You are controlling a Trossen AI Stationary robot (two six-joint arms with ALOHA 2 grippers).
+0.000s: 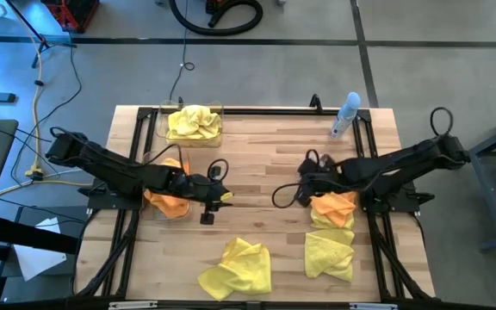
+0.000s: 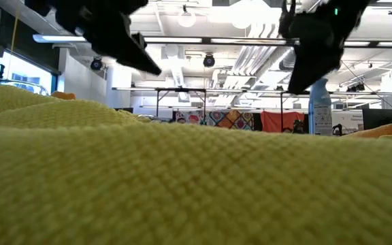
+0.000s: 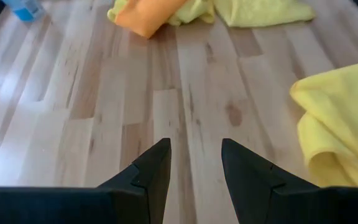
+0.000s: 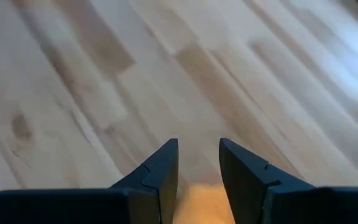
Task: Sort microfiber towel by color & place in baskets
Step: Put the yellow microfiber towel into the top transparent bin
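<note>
High view, left to right: left arm enters from the left edge and reaches toward the centre, left gripper (image 1: 220,196) just left of centre over bare wood, fingers (image 3: 154,171) parted by a narrow gap with nothing between them, only bare table (image 3: 92,112) ahead. Under that arm, left of centre, a clear basket (image 1: 149,159) holds an orange towel (image 1: 169,203), mostly covered by the arm. Upper left of centre, at the far edge of the table, a second clear basket (image 1: 161,120) holds a heap of yellow towels (image 1: 194,123). Lower centre, a crumpled yellow towel (image 1: 236,269) lies loose on the wood. Right of centre, the right gripper (image 1: 306,177) hangs over bare wood, its fingers (image 4: 160,174) also narrowly apart and empty, an orange patch showing just under them in the right wrist view. Just right of that gripper an orange towel (image 1: 332,205) lies on the table under the right arm, with another yellow towel (image 1: 330,255) touching it on the lower side, lower right of frame. Upper right, a spray bottle (image 1: 345,115) stands near the table's far edge. Right arm runs off toward the right edge. Low view is mostly filled by yellow cloth (image 2: 182,184) close up, both grippers dark at the top.
</note>
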